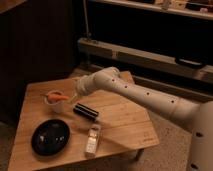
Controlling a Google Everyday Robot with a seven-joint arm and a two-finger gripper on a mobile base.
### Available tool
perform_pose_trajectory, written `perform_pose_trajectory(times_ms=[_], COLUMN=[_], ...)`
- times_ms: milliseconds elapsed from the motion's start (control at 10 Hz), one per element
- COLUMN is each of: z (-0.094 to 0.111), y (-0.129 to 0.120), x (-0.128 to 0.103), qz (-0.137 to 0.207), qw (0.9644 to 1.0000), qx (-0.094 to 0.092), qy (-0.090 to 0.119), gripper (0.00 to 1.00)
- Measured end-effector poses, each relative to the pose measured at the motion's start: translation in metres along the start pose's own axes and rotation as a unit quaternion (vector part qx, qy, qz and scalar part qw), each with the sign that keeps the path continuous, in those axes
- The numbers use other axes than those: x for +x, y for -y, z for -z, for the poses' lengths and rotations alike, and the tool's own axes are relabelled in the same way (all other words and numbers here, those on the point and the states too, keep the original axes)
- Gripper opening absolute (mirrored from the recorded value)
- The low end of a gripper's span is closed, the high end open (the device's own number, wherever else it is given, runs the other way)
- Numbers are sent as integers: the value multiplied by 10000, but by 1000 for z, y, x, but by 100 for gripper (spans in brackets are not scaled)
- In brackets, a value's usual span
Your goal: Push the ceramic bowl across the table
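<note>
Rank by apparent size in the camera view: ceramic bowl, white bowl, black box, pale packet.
1. ceramic bowl, clearly largest.
2. pale packet, black box, white bowl: these look alike, and the packet sits nearer the camera, so unranked.
The claw hangs beside the white bowl, over the table.

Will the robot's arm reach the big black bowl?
Probably yes. The pincer hangs over the table by the small white bowl; nothing stands between it and the black bowl.

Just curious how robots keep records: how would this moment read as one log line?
gripper: near small white bowl | wide black glossy ceramic bowl: on light-wood table, apart from gripper | push: not begun
</note>
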State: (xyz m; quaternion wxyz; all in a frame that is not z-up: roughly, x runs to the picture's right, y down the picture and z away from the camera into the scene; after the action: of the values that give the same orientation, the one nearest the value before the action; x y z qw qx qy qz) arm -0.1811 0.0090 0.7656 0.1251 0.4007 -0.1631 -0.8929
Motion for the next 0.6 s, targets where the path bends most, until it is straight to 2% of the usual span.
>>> perform_pose_trajectory(times_ms=[400, 600], z=[-1, 5], y=[2, 20], x=[-1, 2], qz=[25, 20], qw=[10000, 10000], qx=[0, -8], qy=[3, 1], gripper=[75, 75])
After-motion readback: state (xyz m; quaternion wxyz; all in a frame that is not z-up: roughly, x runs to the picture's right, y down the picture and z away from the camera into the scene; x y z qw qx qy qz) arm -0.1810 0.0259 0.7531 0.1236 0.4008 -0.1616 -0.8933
